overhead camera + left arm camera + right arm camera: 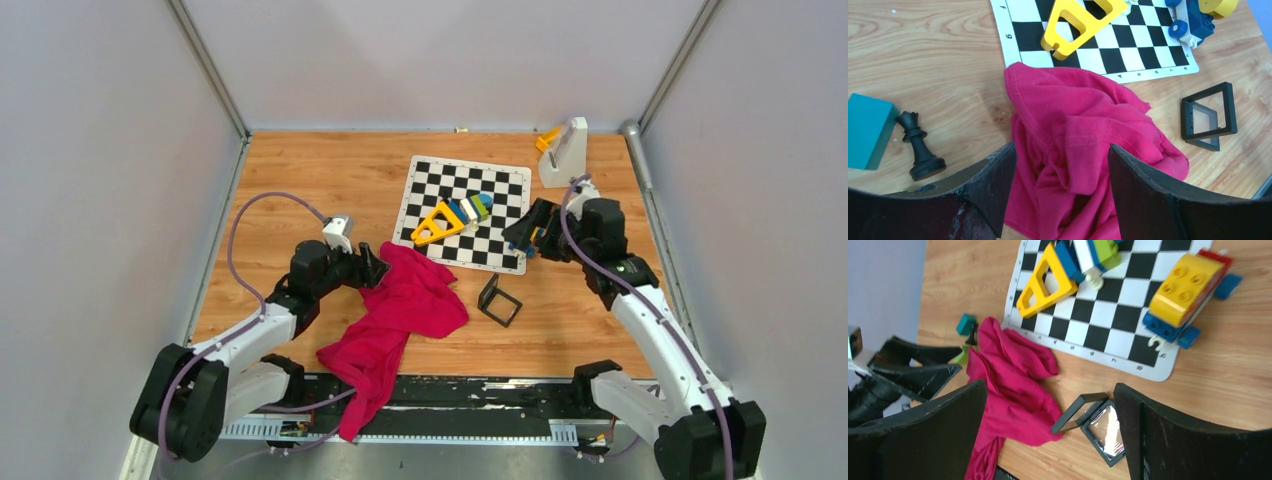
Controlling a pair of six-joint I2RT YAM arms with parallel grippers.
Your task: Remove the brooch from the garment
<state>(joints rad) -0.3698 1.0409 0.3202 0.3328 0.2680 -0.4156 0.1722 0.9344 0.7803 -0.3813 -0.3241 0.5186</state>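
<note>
on the wooden tabletop [300, 180], the magenta garment [405, 310] lies crumpled by the near left corner of the chequered board [465, 212], its tail hanging over the near edge; the left tool [372, 265] is released, its fingers spread to either side of a bunched fold; a small yellow-green speck [962, 357], perhaps the brooch, shows at the cloth's edge beside that tool; the right tool [525, 235] hangs wide apart, grasping nothing, over the board's right edge; a black square frame [499, 300] sits just right of the garment.
</note>
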